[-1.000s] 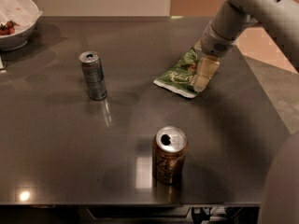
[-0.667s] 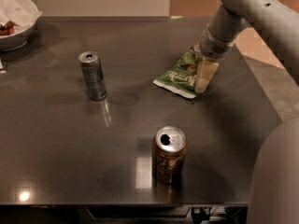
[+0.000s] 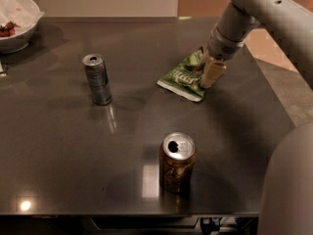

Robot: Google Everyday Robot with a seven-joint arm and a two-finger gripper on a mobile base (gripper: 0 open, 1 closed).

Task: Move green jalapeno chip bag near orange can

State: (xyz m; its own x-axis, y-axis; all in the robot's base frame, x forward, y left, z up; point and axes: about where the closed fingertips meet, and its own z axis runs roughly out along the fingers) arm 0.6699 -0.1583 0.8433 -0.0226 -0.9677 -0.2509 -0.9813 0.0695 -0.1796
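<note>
The green jalapeno chip bag [image 3: 182, 76] lies flat on the dark table at the back right, its white edge towards the front. My gripper [image 3: 209, 68] comes down from the upper right and rests on the bag's right end, touching it. The orange can [image 3: 176, 162] stands upright near the table's front edge, well in front of the bag, with its silver top open.
A taller silver-blue can [image 3: 97, 79] stands upright at the left middle. A white bowl [image 3: 14, 21] with red bits sits at the back left corner. The table [image 3: 58, 146] ends just past the orange can in front. My arm's grey body [image 3: 288, 190] fills the lower right.
The arm's upper links have shifted a little. The gripper has stayed on the right end of the bag, and the bag has shifted slightly to the left; both cans have not moved.
</note>
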